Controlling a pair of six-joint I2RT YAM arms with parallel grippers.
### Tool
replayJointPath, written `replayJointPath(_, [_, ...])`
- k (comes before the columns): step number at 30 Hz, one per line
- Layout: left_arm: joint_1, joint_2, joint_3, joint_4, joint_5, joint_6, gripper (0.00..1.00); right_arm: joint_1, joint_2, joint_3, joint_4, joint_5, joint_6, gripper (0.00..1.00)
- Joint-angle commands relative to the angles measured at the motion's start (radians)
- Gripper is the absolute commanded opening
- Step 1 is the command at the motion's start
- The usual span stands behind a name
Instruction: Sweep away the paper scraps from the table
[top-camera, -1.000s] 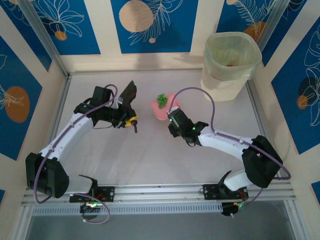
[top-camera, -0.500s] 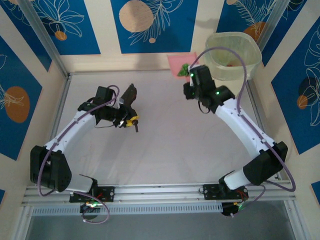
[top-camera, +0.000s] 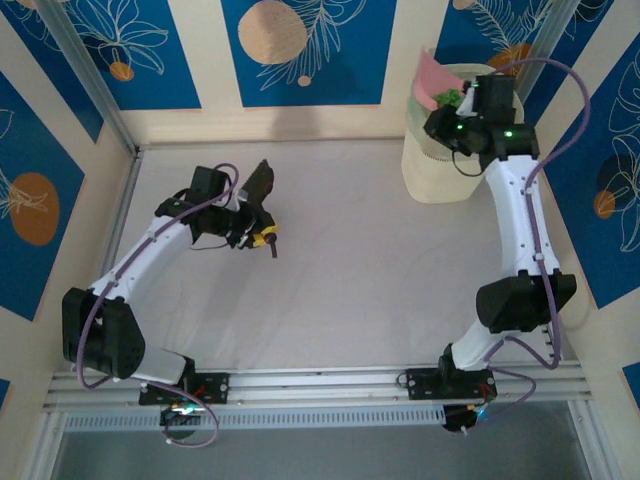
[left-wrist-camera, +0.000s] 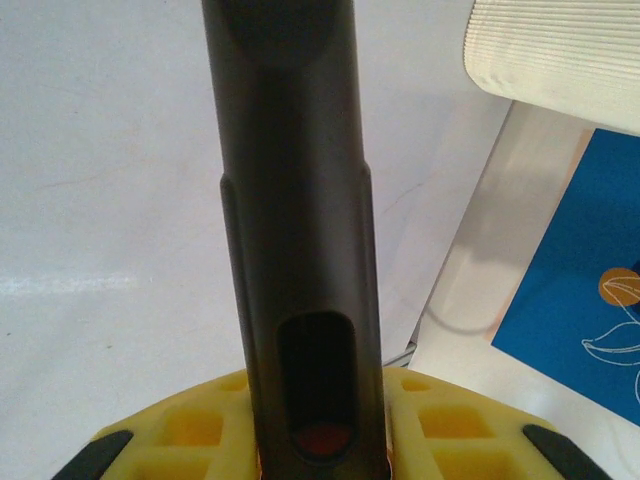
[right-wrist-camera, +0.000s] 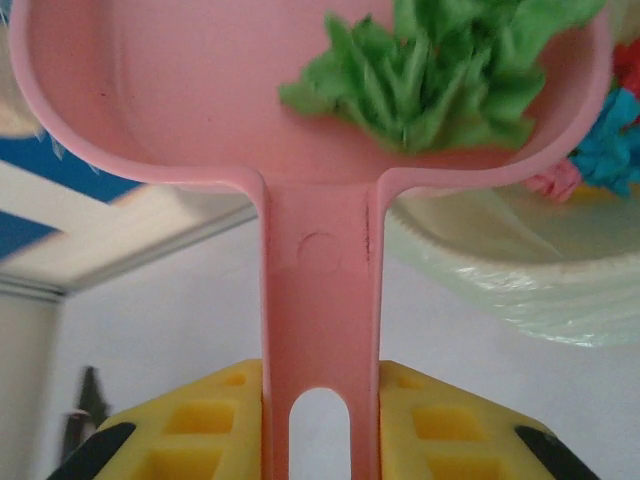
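Nearly all done: your table (top-camera: 330, 300) looks swept, and green paper scraps (right-wrist-camera: 440, 70) sit in the pink dustpan (right-wrist-camera: 150, 90) held above the bin (top-camera: 440, 170), upper right.
Tipping them in is what you have left. Your right gripper (right-wrist-camera: 320, 430) clamps the dustpan handle; your left gripper (left-wrist-camera: 318, 440) clamps the black brush (left-wrist-camera: 290, 200), left of centre. White surface, aluminium rails (top-camera: 320, 385), blue-and-cream walls (top-camera: 310, 50); blue and pink bits (right-wrist-camera: 600, 150) lie in the bin.
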Motion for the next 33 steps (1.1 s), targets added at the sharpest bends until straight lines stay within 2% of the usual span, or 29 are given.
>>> replayJointPath(1, [0.019,-0.01,0.032,-0.023,-0.016,0.041,0.0,-0.09,0.057,0.048,0.037,-0.31,0.229,0.0])
replayJointPath(5, [0.021,-0.013,0.046,-0.048,-0.031,0.059,0.0,-0.186,0.092,0.038,0.15,-0.527,0.46,0.0])
replayJointPath(8, [0.021,-0.01,0.074,-0.101,-0.075,0.095,0.0,-0.249,0.121,0.034,0.216,-0.648,0.673,0.0])
replayJointPath(10, [0.021,-0.006,0.106,-0.151,-0.12,0.132,0.0,-0.271,0.141,0.053,0.243,-0.707,0.761,0.0])
replayJointPath(15, [0.018,0.006,0.148,-0.296,-0.265,0.226,0.0,-0.277,0.153,0.103,0.25,-0.714,0.857,0.0])
replayJointPath(19, [0.011,0.002,0.123,-0.321,-0.298,0.245,0.0,-0.282,0.151,0.112,0.284,-0.715,0.899,0.0])
replayJointPath(24, [-0.018,0.009,0.133,-0.333,-0.368,0.291,0.0,-0.28,0.14,0.204,0.143,-0.624,0.767,0.0])
replayJointPath(26, [-0.028,0.022,0.137,-0.334,-0.395,0.314,0.0,-0.251,0.113,0.231,0.117,-0.552,0.655,0.0])
replayJointPath(30, [-0.048,0.046,0.113,-0.28,-0.439,0.364,0.0,-0.059,0.025,0.244,0.026,-0.31,0.255,0.0])
replayJointPath(33, [-0.055,0.044,0.05,-0.175,-0.43,0.389,0.0,0.144,-0.026,0.18,-0.046,-0.02,-0.027,0.0])
